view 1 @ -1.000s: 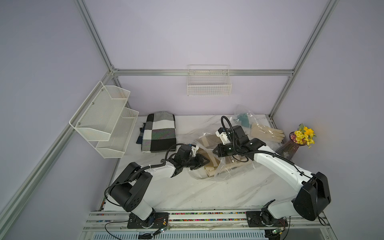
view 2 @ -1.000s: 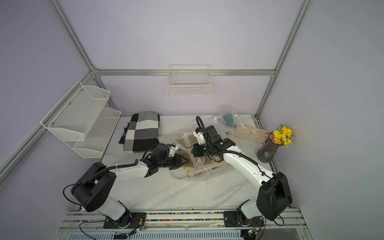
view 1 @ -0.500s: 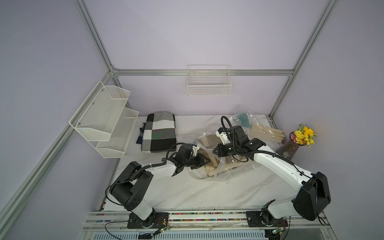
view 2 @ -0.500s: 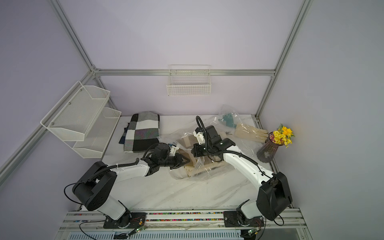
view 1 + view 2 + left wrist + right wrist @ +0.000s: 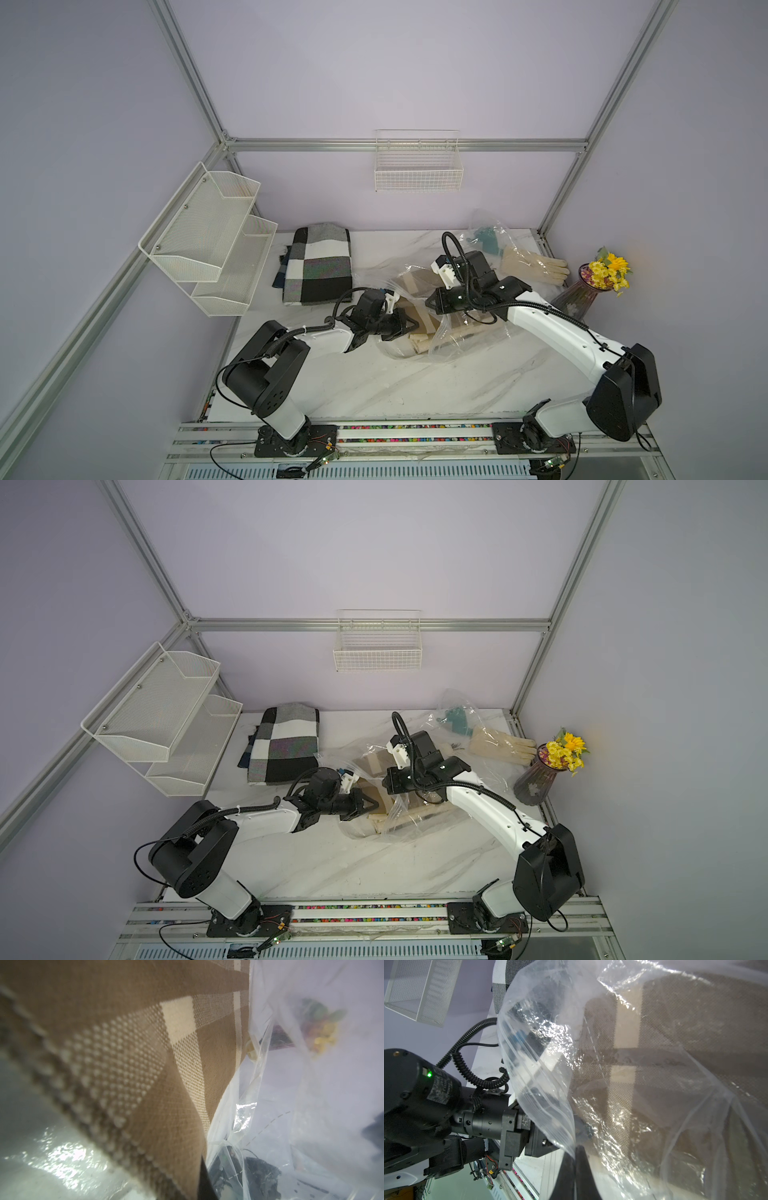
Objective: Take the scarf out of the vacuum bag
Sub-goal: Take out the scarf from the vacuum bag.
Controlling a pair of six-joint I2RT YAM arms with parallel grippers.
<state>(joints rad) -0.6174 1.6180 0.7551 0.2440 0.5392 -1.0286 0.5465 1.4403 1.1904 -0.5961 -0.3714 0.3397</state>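
White-and-black left arm (image 5: pixel 328 338) and right arm (image 5: pixel 552 332): glossy white link shells between bulky matte-black joint housings, black bases bolted at seven and five o'clock of the marbled table (image 5: pixel 374 386). Ribbed black cable conduit (image 5: pixel 466 1035) trails each; a white camera bracket (image 5: pixel 442 270) tops each wrist. The black left gripper (image 5: pixel 409 324) tapers to wedge fingers.

two scarves (image 5: pixel 320 266), two plastic bags (image 5: pixel 451 347), two arms (image 5: pixel 552 328), one vase (image 5: pixel 575 297)
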